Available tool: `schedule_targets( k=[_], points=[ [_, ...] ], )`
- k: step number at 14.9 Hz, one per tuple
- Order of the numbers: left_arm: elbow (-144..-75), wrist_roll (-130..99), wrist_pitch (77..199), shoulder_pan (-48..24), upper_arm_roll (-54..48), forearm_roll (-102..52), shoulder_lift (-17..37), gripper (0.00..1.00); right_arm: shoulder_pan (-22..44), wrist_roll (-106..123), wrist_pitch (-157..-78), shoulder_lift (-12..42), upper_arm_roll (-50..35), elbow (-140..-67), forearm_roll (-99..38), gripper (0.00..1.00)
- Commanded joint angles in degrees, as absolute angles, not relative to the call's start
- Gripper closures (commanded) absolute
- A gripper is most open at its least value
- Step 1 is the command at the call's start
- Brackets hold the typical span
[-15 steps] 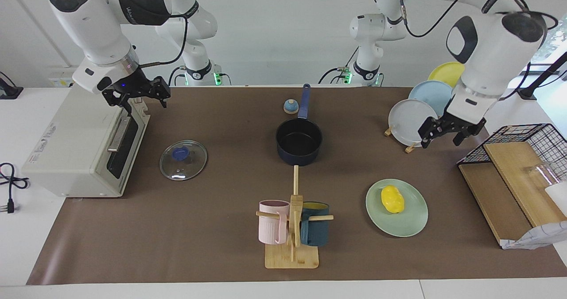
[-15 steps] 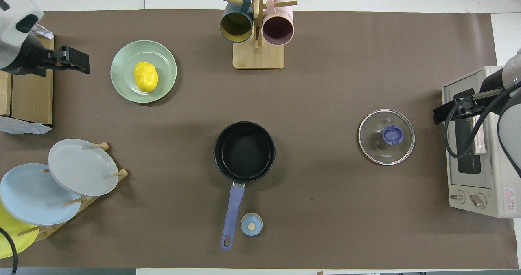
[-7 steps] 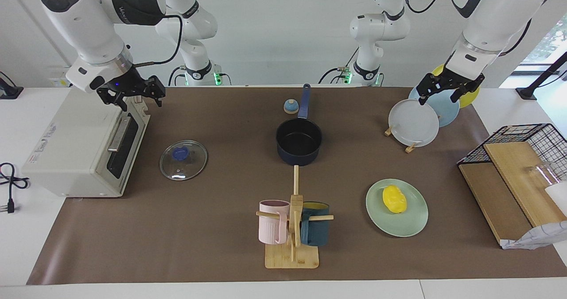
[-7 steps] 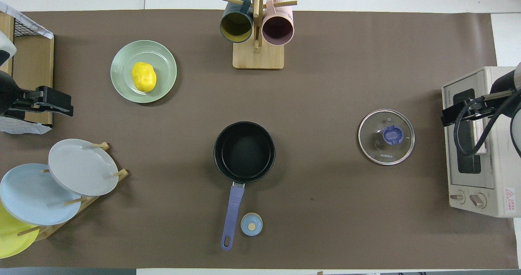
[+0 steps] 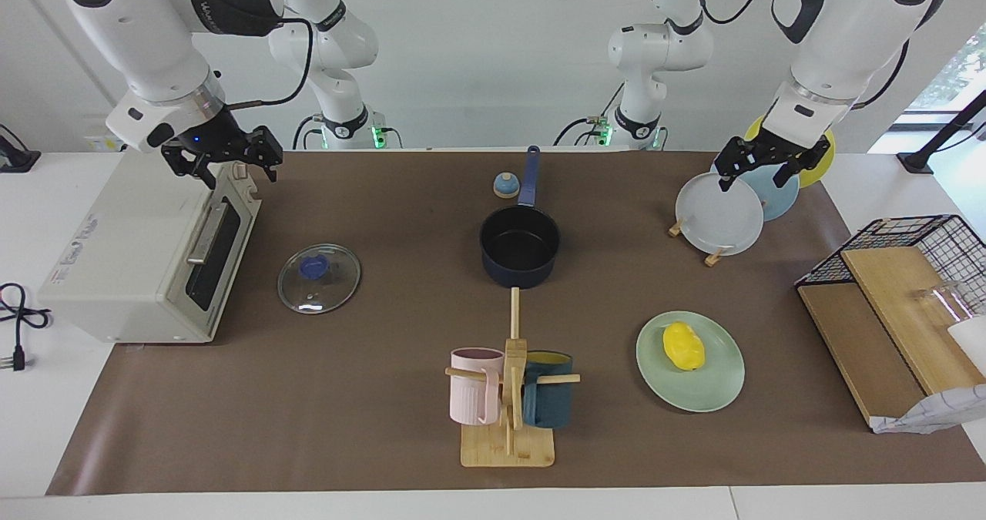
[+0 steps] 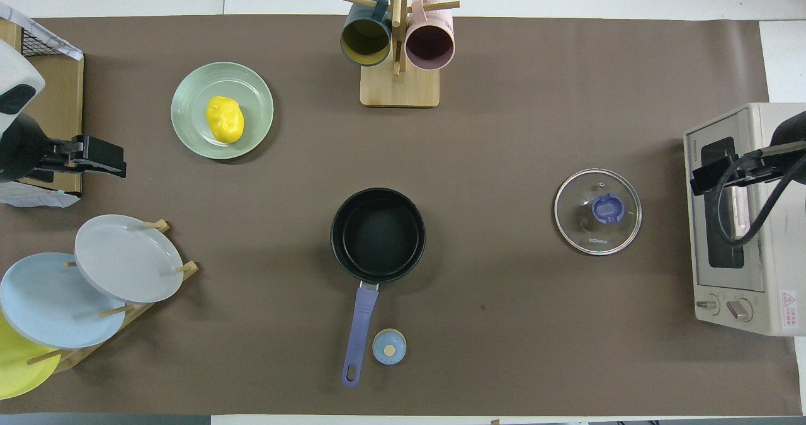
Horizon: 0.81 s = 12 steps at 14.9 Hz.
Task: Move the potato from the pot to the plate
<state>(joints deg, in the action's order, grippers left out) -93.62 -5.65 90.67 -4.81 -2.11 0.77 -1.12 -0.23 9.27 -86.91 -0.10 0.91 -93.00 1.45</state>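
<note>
The yellow potato (image 5: 683, 346) lies on the mint-green plate (image 5: 720, 389), toward the left arm's end of the table; both also show in the overhead view, potato (image 6: 225, 118) and plate (image 6: 189, 123). The navy pot (image 5: 520, 246) stands empty mid-table, its blue handle (image 6: 360, 334) pointing toward the robots. My left gripper (image 5: 762, 169) is open and empty, raised beside the plates in the rack. My right gripper (image 5: 223, 162) is open and empty, waiting over the toaster oven.
A rack with a grey-white plate (image 5: 720, 213), a light blue one and a yellow one stands near the left arm. A wire basket with wooden boards (image 5: 901, 289), a mug tree (image 5: 508, 397), a glass lid (image 5: 319, 278), a toaster oven (image 5: 146, 250) and a small blue knob (image 5: 504, 186).
My left gripper has risen and drawn back from the basket's corner toward the plate rack. My right gripper has edged up over the oven. The potato stays on the plate.
</note>
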Motion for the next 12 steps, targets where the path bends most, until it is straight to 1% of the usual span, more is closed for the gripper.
schedule_targets(
  k=[1, 4, 12],
  points=[
    [-92.7, -5.8, 88.1, -4.7, -2.2, 0.3, -2.1, 0.0, -1.1, 8.4, -88.7, -1.1, 0.8, -94.1, 1.2, 0.0],
    [-92.9, -6.2, 88.8, -4.6, -2.0, -3.4, -2.2, 0.0, -1.6, 8.4, -88.8, -1.1, 0.8, -94.1, 1.2, 0.0],
    [-93.3, -5.7, 87.9, -4.6, -1.9, -3.1, -2.6, 0.0, -1.5, 8.5, -88.3, -1.2, 0.7, -94.1, 1.1, 0.0]
  ],
)
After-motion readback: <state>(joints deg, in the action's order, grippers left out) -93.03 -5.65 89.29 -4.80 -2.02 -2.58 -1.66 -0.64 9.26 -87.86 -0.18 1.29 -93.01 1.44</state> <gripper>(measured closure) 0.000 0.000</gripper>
